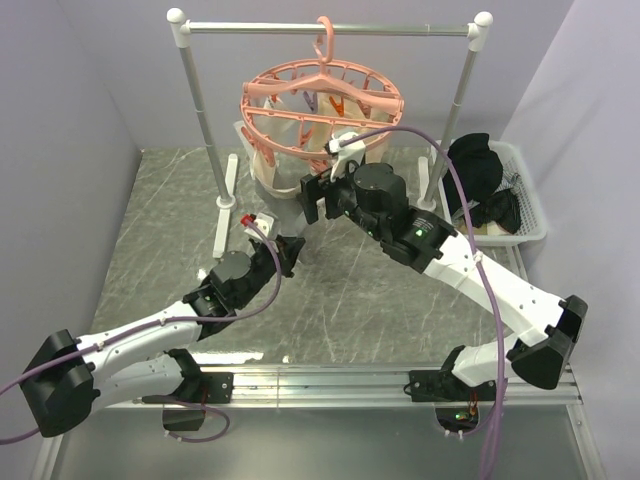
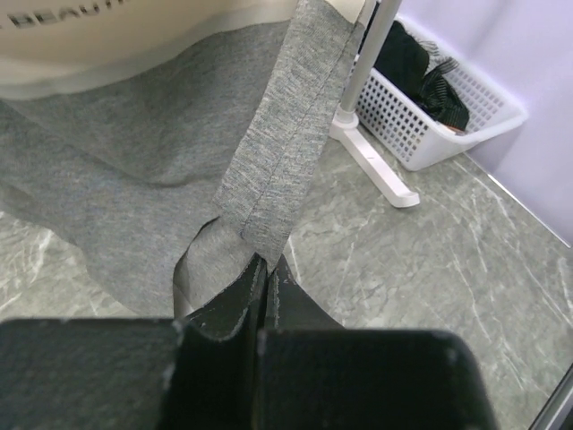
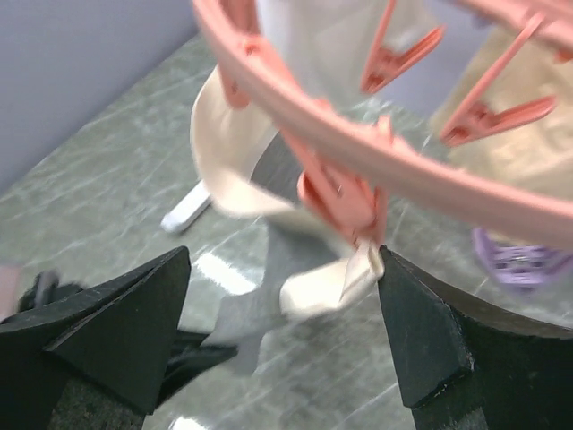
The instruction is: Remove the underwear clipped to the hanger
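Note:
The salmon-pink hanger (image 1: 322, 100) hangs by its hook from the rail. A grey underwear piece with a cream waistband (image 1: 268, 178) hangs from its clips. My left gripper (image 1: 290, 250) is shut on the lower edge of the grey underwear (image 2: 134, 161), the fabric pinched at the fingertips in the left wrist view (image 2: 269, 264). My right gripper (image 1: 315, 195) is open just below the ring's near rim. In the right wrist view (image 3: 285, 269) its jaws stand wide on either side of a pink clip (image 3: 345, 193) that holds the cream waistband (image 3: 331, 287); the right finger (image 3: 421, 322) touches the band.
A white basket (image 1: 533, 215) at the right holds black garments (image 1: 480, 175); it also shows in the left wrist view (image 2: 421, 134). The silver rail (image 1: 330, 30) stands on white feet (image 1: 222, 225) on the marble table. Purple walls close in left, right and behind.

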Action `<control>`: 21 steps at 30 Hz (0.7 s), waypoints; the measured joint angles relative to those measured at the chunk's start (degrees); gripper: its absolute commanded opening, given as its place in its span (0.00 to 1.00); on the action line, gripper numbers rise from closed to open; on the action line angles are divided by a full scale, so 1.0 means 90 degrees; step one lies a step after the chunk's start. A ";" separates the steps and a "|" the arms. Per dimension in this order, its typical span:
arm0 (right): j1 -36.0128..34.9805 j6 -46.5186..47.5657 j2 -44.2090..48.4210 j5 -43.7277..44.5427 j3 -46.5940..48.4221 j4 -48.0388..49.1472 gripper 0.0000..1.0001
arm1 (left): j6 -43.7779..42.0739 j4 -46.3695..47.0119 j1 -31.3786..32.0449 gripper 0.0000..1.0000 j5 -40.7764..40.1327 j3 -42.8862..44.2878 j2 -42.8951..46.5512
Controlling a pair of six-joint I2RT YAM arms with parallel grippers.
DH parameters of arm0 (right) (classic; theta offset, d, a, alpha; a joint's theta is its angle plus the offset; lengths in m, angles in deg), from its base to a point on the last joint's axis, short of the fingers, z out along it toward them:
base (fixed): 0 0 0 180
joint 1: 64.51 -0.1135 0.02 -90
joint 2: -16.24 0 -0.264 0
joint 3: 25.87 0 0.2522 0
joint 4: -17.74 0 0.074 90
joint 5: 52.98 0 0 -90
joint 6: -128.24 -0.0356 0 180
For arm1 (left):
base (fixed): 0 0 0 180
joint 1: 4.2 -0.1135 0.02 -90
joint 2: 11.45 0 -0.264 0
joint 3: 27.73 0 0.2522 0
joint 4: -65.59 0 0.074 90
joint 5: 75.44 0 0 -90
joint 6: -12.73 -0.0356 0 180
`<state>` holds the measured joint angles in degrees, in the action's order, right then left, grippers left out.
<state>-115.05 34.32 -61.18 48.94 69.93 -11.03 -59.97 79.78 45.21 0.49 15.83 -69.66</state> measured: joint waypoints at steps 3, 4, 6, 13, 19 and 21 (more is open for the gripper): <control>-0.0005 0.0282 0.0010 0.0270 -0.0146 0.0355 0.93 | 0.0002 -0.0002 0.0066 0.01 -0.0005 0.0036 0.0002; -0.0007 0.0403 0.0015 0.0340 -0.0221 0.0512 0.93 | 0.0002 -0.0005 0.0087 0.01 -0.0022 0.0049 0.0002; -0.0007 0.0634 0.0012 0.0425 -0.0350 0.0695 0.94 | 0.0000 -0.0032 0.0131 0.01 -0.0044 0.0063 0.0017; 0.0262 0.1018 0.0015 -0.0155 -0.0639 0.1081 0.90 | -0.0002 -0.0211 0.0245 0.01 -0.0095 0.0136 0.0226; 0.0653 0.1010 0.0017 -0.1090 -0.0687 0.1236 0.81 | 0.0000 -0.0308 0.0335 0.01 -0.0097 0.0168 0.0262; 0.0736 0.0988 0.0005 -0.1280 -0.0648 0.1251 0.80 | 0.0000 -0.0333 0.0376 0.01 -0.0102 0.0168 0.0262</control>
<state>-108.43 43.21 -61.14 37.42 64.09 0.23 -59.97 76.78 48.60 -0.42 17.34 -67.30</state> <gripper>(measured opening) 0.811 0.027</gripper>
